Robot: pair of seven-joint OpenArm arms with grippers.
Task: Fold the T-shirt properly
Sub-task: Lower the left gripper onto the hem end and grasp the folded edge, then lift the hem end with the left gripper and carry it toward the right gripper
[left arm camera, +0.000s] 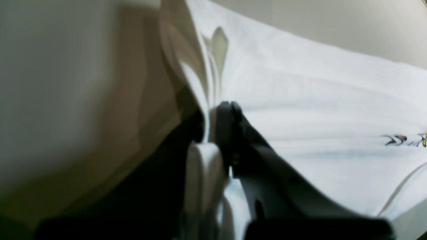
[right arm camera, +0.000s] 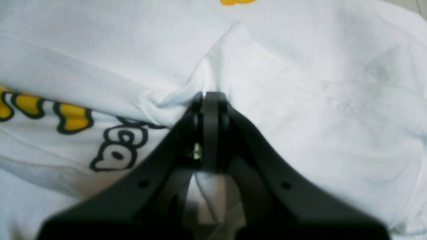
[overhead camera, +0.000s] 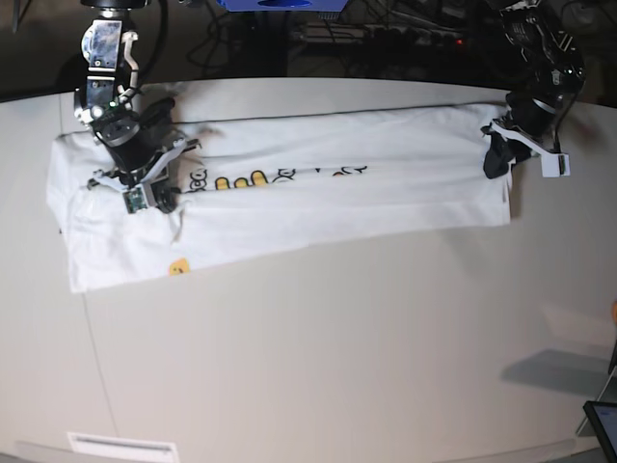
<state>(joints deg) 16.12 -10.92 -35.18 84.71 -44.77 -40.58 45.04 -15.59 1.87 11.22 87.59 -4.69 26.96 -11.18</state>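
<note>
The white T-shirt (overhead camera: 366, 203) lies as a long folded band across the back of the table, its coloured print (overhead camera: 241, 180) facing up near the left end. At the shirt's right end, my left gripper (overhead camera: 495, 162) is shut on a bunched fold of cloth, seen close up in the left wrist view, where the gripper (left arm camera: 223, 107) pinches the T-shirt (left arm camera: 317, 110). At the shirt's left part, my right gripper (overhead camera: 166, 193) is shut on a raised crease beside the yellow letters; the right wrist view shows the gripper (right arm camera: 206, 96) pinching the T-shirt (right arm camera: 317, 100).
The pale table (overhead camera: 337, 347) stretches wide in front of the shirt. A small orange mark (overhead camera: 177, 267) shows on the shirt's front left corner. A dark screen corner (overhead camera: 603, 424) sits at the lower right, and cables run behind the table's back edge.
</note>
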